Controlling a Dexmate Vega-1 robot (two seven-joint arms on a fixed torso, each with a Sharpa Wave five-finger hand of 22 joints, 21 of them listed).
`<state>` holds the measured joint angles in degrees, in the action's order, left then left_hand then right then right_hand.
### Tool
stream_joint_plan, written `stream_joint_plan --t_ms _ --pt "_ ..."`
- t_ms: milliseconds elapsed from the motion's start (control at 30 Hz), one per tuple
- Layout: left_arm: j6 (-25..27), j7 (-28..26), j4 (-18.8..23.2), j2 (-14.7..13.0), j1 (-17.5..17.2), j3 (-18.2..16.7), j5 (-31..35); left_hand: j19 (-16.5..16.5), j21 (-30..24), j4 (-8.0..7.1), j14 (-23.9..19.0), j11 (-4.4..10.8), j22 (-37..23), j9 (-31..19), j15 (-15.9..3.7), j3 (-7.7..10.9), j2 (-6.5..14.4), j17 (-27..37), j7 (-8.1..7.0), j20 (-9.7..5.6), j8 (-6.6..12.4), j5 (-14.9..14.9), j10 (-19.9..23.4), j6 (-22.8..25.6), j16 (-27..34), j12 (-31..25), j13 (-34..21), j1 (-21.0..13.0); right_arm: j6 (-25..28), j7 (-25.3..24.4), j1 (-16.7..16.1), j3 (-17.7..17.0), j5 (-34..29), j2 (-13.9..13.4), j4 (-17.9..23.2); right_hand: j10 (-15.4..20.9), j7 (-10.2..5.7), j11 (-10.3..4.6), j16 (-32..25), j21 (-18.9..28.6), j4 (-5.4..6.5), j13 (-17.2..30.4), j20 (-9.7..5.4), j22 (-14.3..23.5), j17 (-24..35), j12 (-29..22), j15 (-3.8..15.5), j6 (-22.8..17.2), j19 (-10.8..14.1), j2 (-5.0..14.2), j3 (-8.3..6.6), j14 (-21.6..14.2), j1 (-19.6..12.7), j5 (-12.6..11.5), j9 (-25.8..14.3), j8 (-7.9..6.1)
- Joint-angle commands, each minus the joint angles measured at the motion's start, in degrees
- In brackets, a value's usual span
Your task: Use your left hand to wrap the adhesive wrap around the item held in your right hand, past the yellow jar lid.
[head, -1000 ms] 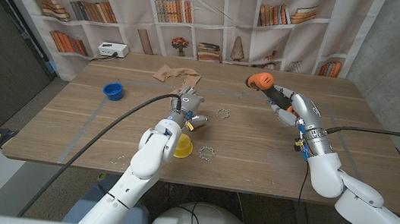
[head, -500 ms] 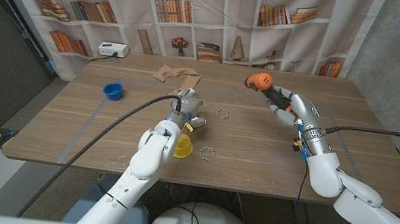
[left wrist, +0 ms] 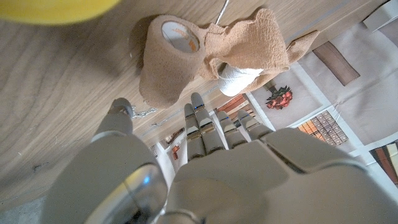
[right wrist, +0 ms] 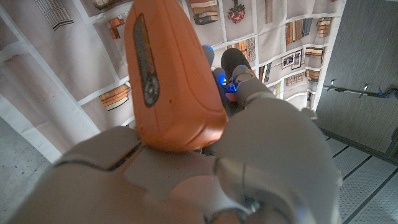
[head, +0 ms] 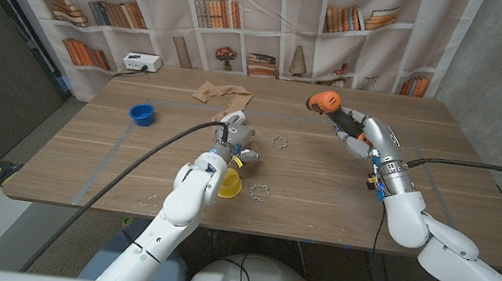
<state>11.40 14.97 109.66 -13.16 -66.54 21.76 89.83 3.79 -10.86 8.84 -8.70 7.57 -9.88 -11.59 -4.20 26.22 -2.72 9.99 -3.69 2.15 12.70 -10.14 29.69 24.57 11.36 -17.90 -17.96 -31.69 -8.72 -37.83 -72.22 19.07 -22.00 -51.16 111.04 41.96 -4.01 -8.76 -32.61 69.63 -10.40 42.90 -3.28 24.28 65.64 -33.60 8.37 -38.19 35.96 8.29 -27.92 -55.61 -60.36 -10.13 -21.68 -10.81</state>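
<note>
Adhesive wrap (head: 221,92), tan, lying loosely unrolled on the table's (head: 323,178) far middle, roll end (left wrist: 169,55) toward the left hand (head: 235,136). Further left: blue cup (head: 142,114) alone on the wood. Left hand hovering just short of the wrap, fingers (left wrist: 202,127) stretched toward the roll, not touching it, holding nothing. Just beside that forearm, near edge: yellow jar lid (head: 229,186). Two small metal gear-like rings (head: 259,191) close by, right of the lid. Far right: right hand (head: 360,130) raised above the table, clenched round an orange-headed tool (head: 326,101); from the right wrist view, orange body (right wrist: 171,81) wedged between thumb and palm.
</note>
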Motion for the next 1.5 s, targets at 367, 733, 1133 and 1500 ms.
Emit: stream_joint_plan --t_ms 367,733,1133,1500 --pt "0.58 0.71 -2.01 0.05 0.63 0.54 0.00 0.78 -0.24 -0.06 -0.54 0.28 -0.06 -0.17 0.14 -0.35 0.04 0.23 0.18 0.13 0.12 -0.07 0.64 0.55 0.22 0.16 -0.50 -0.61 0.35 0.38 0.15 0.23 0.06 0.00 0.13 0.47 -2.65 -0.22 0.29 5.52 6.62 0.17 -8.75 -0.54 0.21 0.05 4.57 -3.30 -0.55 2.46 -7.42 -0.44 -0.14 0.02 -0.33 -0.39" --pt "0.64 -1.36 -2.17 -0.20 0.14 0.59 -0.96 1.73 -0.52 -0.23 -5.22 0.54 -0.14 -0.20 -0.87 -0.76 -0.10 0.45 -0.18 2.09 0.36 0.01 2.42 1.80 1.73 -0.24 -0.95 -0.51 0.28 0.48 0.36 0.32 0.10 0.04 -0.09 0.48 -2.63 -0.17 0.23 6.06 6.55 0.11 -8.75 -1.13 0.33 0.21 4.57 -3.26 -0.75 2.45 -7.46 -0.61 -0.10 0.03 -0.36 -0.37" --pt "0.71 -2.68 -1.61 -0.62 -0.98 0.59 -1.77 6.67 -1.90 -0.26 -23.10 0.89 -0.78 -0.52 -4.45 -1.57 1.85 3.55 -1.27 4.36 1.65 0.01 5.37 6.02 9.74 -1.32 -2.41 -1.27 0.02 0.41 0.29 0.32 0.16 0.01 -0.21 0.47 -2.61 -0.20 0.37 6.67 6.52 0.14 -8.75 -1.80 0.23 0.33 4.55 -3.27 -0.94 2.47 -7.50 -0.61 -0.01 0.04 -0.39 -0.36" --pt "1.27 -2.22 -1.55 -0.71 -1.80 0.60 -1.68 10.25 -2.79 0.41 -29.31 1.93 -1.25 -0.81 -5.08 -2.18 2.88 7.24 -1.68 4.25 2.20 0.08 7.41 7.70 16.70 -1.63 -3.69 -3.57 -0.11 0.64 0.55 0.63 0.14 0.19 -0.30 0.56 -2.69 -0.10 0.47 7.23 6.47 0.26 -8.76 -2.48 0.21 0.37 4.54 -3.30 -1.16 2.48 -7.58 -0.60 0.04 0.05 -0.42 -0.36"
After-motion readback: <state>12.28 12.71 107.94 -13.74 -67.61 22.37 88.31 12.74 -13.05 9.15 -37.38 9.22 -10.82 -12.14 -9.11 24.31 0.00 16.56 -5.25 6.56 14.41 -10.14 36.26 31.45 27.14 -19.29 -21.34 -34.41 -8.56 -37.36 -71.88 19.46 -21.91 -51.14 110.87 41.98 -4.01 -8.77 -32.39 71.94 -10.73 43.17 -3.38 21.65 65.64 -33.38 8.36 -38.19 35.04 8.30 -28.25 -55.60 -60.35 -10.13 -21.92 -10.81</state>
